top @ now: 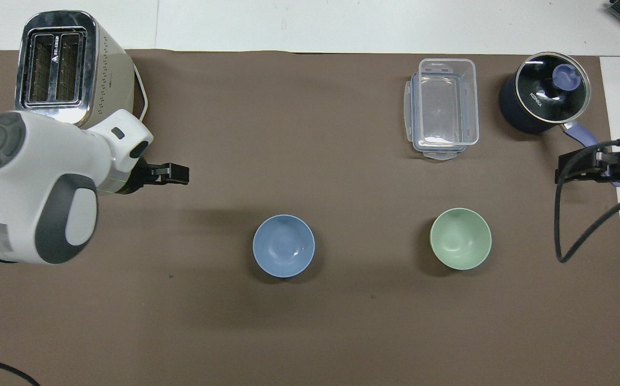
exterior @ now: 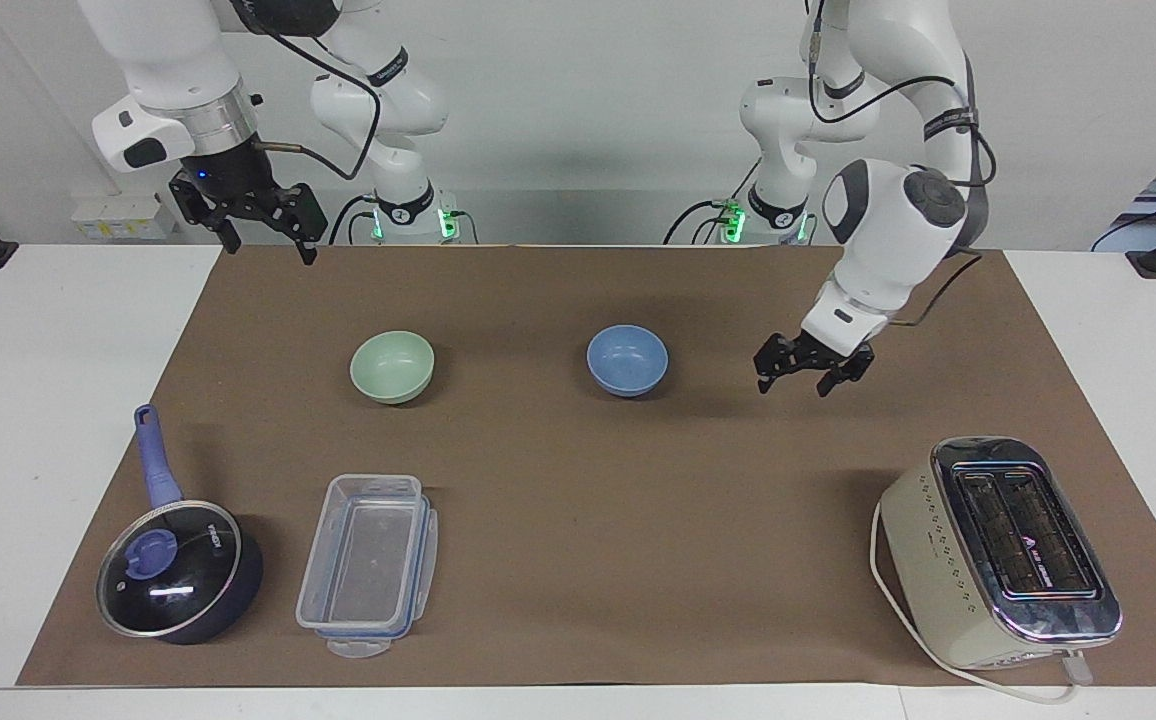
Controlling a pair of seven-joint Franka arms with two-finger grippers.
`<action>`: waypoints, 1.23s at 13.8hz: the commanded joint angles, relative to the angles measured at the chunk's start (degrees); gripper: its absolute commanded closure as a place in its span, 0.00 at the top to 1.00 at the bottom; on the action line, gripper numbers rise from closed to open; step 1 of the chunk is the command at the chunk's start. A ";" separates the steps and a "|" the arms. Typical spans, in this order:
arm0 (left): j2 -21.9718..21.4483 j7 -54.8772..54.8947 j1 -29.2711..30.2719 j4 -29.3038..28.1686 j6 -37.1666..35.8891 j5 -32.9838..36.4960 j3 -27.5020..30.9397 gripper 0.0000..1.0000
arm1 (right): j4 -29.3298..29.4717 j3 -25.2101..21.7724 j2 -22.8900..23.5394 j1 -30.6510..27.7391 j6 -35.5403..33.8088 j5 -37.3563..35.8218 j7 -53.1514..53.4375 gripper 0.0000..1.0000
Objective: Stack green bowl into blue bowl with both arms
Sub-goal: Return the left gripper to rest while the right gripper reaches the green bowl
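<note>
Small round pale mint-green bowl [exterior: 392, 366] and light periwinkle-blue bowl [exterior: 627, 360] sit upright, mouths up, apart; left gripper [exterior: 807, 369] and right gripper [exterior: 256, 223] hang spread, empty

White table [exterior: 58, 400] – brown mat [exterior: 578, 480] lies on it.

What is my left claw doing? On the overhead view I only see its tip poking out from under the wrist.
Observer: The left claw hangs open above the mat, holding nothing, clear of the blue bowl.
Operator: And the right claw? My frame edge cuts it off.
Observer: The right claw is open, raised over the mat's right edge; that arm waits.
Operator: Is the green bowl lifted at all?
Observer: No, the green bowl rests on the mat with nothing touching it.
</note>
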 commanded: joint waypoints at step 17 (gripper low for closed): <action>-2.12 6.94 6.88 22.79 -33.42 8.89 0.09 1.00 | -45.34 0.57 -1.49 0.07 40.42 2.63 -4.02 1.00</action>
